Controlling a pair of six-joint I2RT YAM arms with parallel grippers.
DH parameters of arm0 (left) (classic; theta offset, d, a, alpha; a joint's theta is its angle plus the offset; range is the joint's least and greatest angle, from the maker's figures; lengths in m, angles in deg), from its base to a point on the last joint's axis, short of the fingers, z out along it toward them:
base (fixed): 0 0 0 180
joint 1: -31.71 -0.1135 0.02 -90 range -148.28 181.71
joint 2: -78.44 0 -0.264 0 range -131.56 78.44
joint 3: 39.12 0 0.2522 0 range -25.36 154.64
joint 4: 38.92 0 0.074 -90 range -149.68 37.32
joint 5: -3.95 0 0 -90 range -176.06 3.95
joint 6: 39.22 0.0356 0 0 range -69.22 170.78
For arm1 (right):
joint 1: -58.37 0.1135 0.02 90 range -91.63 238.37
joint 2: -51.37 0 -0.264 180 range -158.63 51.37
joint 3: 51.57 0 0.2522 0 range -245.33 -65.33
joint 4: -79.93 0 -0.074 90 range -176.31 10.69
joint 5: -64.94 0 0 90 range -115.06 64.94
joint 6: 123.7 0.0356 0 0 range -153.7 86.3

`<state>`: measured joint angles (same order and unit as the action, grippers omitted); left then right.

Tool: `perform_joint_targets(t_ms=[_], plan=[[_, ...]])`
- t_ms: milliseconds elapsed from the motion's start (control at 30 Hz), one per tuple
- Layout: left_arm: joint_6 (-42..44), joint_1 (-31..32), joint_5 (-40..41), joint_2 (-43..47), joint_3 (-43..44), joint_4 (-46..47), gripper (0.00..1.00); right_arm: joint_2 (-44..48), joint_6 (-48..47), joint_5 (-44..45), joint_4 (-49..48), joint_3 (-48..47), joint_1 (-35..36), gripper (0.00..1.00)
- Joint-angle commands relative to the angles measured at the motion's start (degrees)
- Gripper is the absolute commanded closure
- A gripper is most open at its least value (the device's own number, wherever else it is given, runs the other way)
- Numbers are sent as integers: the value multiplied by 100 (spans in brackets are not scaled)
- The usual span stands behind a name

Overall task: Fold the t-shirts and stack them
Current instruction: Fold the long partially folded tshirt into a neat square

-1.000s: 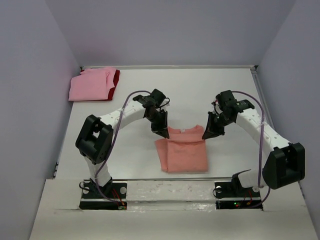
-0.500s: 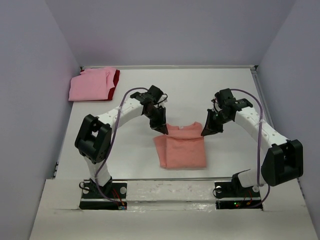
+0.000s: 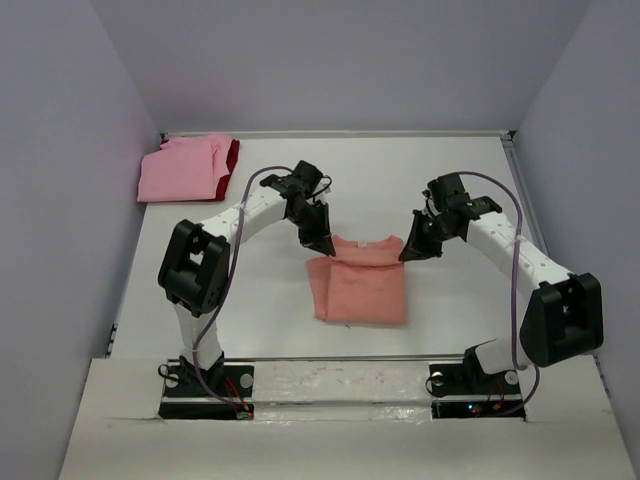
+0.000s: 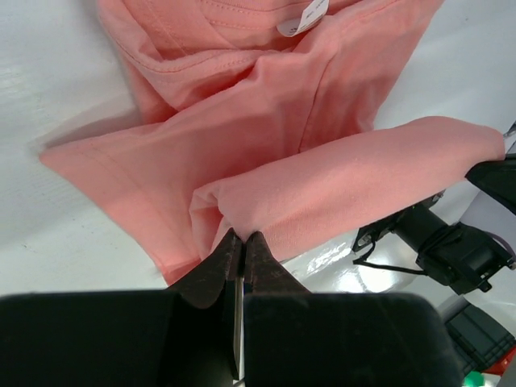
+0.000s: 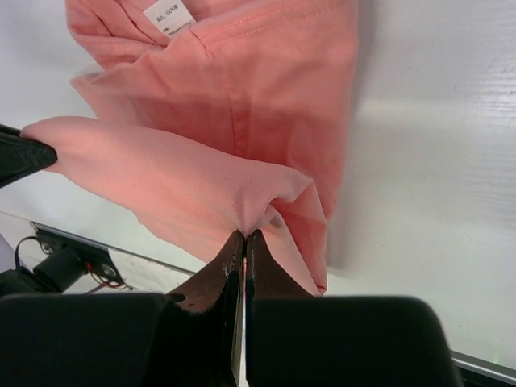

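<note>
In the far-left corner of the white worktop (image 3: 470, 180) lies a folded lighter pink cotton t-shirt (image 3: 180, 172) on top of a dark red one (image 3: 232, 155). This pile is well apart from the work in hand and is probably not at risk for now. Near the middle of the worktop, somewhat toward the near edge, the left gripper (image 4: 240, 246) has its fingers pressed together on a small pinch of the plain salmon-orange cotton t-shirt (image 3: 365, 290), at the left end of a raised fold. That fold spans across to the right gripper (image 5: 244, 240), whose fingers are likewise closed tight on a thin nip of cloth at the right end. Below it, the lower layer with the collar and its small white label (image 5: 170, 14) lies flat. Both holds look shallow, so the soft cloth could slip out of either if the arms pull apart or move at unequal speed. The fold would then drop askew. A slack span between the grippers may bunch when laid down. On the left a sleeve edge pokes out past the body and could stay untucked. Dragging instead of lifting might also shift the lower layer.
</note>
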<state>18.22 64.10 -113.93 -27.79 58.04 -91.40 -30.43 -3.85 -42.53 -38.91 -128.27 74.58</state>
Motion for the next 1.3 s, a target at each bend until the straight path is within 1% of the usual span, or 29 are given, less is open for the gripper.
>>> perform_joint_targets(t_ms=[0,33,67,100,133,200,233,267,300,333,367,467,533,567,633,667,700,733,767,800,833,900,933,1033,1267], plan=[[74,-65,90,-46,221,5,100,41,126,420,-608,1,-39,100],[65,-65,90,-64,221,40,100,59,144,473,-670,44,-39,100],[56,-65,107,-99,212,75,98,41,144,525,-827,62,-39,98],[39,-65,133,-116,221,84,91,24,162,569,-889,88,-39,90],[4,-65,151,-125,221,136,76,-11,188,631,-942,106,-39,61],[-31,-65,151,-134,247,189,63,-38,206,719,-1091,185,-39,45],[-66,-65,203,-134,282,181,53,-47,223,728,-1118,185,-39,40],[-84,-83,265,-126,352,181,41,-38,215,737,-1136,177,-39,34],[-102,-74,405,-38,379,181,36,-20,189,772,-1154,168,-39,31],[-128,-91,467,32,397,207,31,15,180,772,-1180,176,-39,30],[-172,-135,528,94,414,268,25,50,162,781,-1206,177,-39,26],[-286,-284,652,462,318,540,25,199,83,702,-1285,211,-39,27],[-321,-355,521,682,239,733,25,252,57,553,-1286,238,-39,32],[-330,-390,433,727,213,769,25,261,56,474,-1286,255,-39,34],[-322,-417,152,727,195,813,25,252,109,298,-1285,299,-39,41],[-322,-417,47,701,160,796,25,235,127,245,-1294,360,-39,50],[-339,-399,-181,675,116,813,26,217,162,131,-1355,396,-39,57],[-348,-391,-287,674,-24,935,33,156,171,95,-1382,431,-39,95],[-365,-382,-384,683,-103,1023,39,112,188,26,-1434,458,-39,100],[-383,-382,-463,674,-182,1085,45,59,206,-19,-1461,458,-39,100],[-427,-364,-603,657,-314,1208,66,-63,232,-54,-1505,440,-39,100],[-471,-355,-753,604,-420,1323,93,-160,258,-212,-1628,440,-39,100],[-497,-347,-789,595,-464,1375,100,-213,267,-256,-1681,431,-39,100],[-585,-285,-921,534,-526,1595,100,-407,311,-423,-1909,361,-39,100],[-717,-109,-1053,314,-236,1806,100,-960,425,-757,-2252,185,-39,100]])
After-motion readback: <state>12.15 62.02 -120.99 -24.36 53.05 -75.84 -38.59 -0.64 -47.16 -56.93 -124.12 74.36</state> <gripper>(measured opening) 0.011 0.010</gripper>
